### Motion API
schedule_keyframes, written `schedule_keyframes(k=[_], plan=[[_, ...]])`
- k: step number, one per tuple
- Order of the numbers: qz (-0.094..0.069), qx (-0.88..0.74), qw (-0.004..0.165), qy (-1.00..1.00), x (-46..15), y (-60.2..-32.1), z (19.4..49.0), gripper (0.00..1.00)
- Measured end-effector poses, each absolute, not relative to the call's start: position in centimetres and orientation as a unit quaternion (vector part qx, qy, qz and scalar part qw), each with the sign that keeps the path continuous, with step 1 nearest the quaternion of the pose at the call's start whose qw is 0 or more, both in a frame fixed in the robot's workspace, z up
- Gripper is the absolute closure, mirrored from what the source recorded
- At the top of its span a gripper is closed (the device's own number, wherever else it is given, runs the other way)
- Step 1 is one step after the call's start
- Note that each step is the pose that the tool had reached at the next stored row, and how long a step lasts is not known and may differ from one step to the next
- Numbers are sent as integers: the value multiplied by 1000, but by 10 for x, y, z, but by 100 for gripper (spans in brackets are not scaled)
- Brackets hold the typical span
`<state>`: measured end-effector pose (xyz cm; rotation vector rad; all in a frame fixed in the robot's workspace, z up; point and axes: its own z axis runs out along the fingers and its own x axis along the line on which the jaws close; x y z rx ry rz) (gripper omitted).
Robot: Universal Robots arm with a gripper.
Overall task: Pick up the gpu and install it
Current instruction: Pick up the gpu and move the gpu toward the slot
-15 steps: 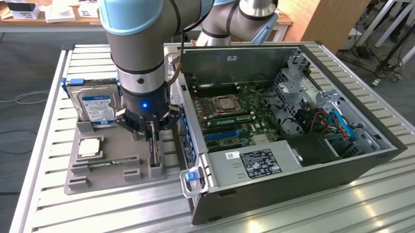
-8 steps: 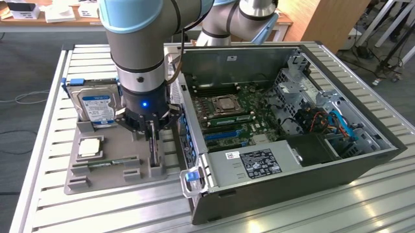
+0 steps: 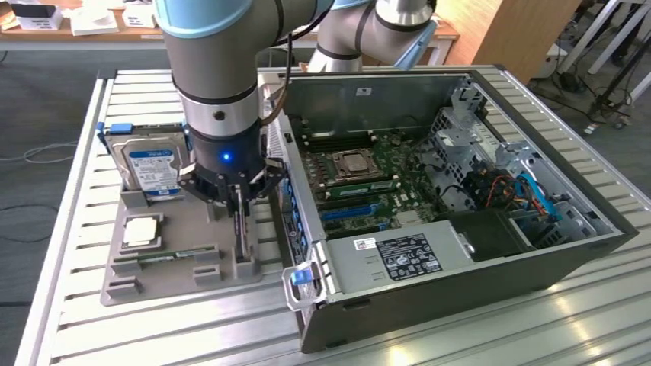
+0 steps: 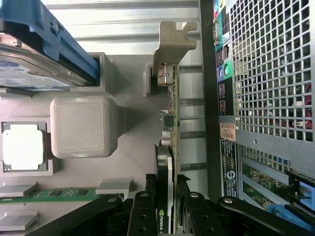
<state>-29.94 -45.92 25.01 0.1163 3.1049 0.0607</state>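
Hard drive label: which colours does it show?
Blue and white hard drive label, best in the exterior view.

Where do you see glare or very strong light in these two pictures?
Exterior view: light glares off the table rails beside the computer case; a blue lamp glows on the arm. Wrist view: the processor lid is washed out white.

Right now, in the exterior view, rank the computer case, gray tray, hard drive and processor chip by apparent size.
1. computer case
2. gray tray
3. hard drive, partly behind the arm
4. processor chip, on the tray
All sit at a similar distance from the camera, so the order looks safe.
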Motion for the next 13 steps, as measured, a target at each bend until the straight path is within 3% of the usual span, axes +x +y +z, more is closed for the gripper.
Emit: schedule_keyframes(k=[13], plan=[[15, 37, 17, 999, -299, -459, 282, 73]])
